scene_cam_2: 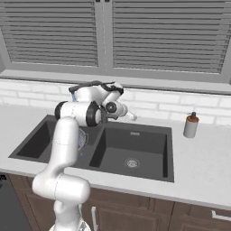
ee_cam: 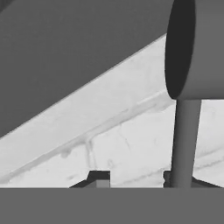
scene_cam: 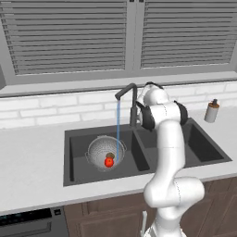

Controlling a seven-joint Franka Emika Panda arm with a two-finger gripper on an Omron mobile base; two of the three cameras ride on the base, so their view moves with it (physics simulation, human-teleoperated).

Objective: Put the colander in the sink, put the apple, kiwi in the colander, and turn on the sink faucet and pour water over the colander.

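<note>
In the right base view the arm hides the sink faucet base.

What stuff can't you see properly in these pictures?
- The kiwi: left base view, a tiny brown blob behind the apple in the colander; its shape is too small to tell.
- The faucet base and lever: right base view, hidden by the arm.
- The left basin of the sink: right base view, mostly blocked by the arm.
- The tool: hand view, tips barely show; whether it grips the faucet's thin lever is unclear.
</note>
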